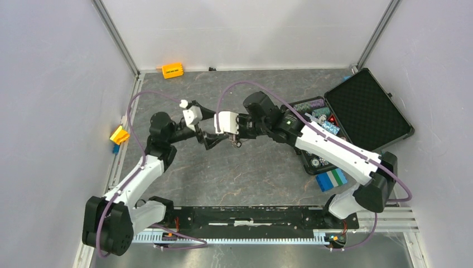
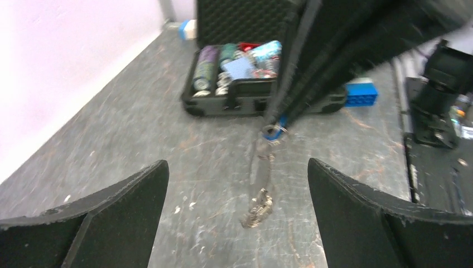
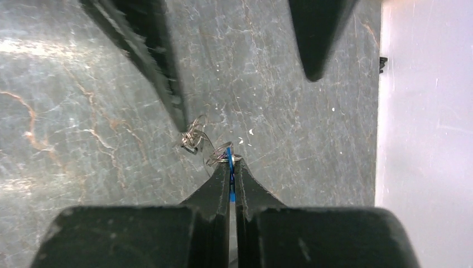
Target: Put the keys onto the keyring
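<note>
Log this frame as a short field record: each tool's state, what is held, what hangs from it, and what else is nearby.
right tool: shut on blue tag
left tool: open, one finger on each side of the hanging pieces
below tag: grey piece, perhaps the keyring, then a clump of small rings
case: open, at the right, holding small items
block: blue-and-white, beside the case

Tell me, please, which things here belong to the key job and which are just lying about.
Job: blue-tagged key, pinched in the right gripper; grey metal bunch hanging below it, probably the keyring; open left gripper.
Lying about: open black case; blue-and-white block; orange block; yellow block.
</note>
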`<state>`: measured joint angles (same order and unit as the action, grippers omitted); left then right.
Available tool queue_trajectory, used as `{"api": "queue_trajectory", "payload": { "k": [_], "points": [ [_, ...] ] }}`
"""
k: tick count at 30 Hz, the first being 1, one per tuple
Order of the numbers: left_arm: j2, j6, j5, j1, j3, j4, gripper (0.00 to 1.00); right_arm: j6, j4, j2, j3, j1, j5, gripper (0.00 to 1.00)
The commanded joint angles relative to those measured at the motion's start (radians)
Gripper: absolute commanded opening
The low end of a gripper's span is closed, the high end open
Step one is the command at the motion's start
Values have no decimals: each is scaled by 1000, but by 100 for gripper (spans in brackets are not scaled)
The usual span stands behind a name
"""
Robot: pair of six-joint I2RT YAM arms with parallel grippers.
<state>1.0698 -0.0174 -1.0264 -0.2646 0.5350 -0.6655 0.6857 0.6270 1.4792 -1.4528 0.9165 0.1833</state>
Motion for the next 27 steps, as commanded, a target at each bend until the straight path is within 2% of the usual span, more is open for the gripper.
{"api": "queue_trajectory", "payload": {
  "k": [1,3,6,12,16,20,27],
  "points": [
    [-27,-244,296,9,197,583,100,41,-58,49,-86,5,-89,0],
    [-36,-285,418,23,251,703,100,46,-65,84,-112,5,-85,0],
    [-59,-312,543,47,279,789,100,38,-75,149,-161,5,-74,0],
    [-94,-279,760,80,274,839,100,58,-98,277,-279,-17,-120,0],
    [-107,-241,841,112,280,848,100,60,-87,345,-341,-45,-126,0],
    [-101,-219,859,137,295,851,100,65,-104,353,-252,-80,-146,0],
    [-93,-215,796,138,284,831,100,72,-139,315,4,-187,-194,0]
  ]
}}
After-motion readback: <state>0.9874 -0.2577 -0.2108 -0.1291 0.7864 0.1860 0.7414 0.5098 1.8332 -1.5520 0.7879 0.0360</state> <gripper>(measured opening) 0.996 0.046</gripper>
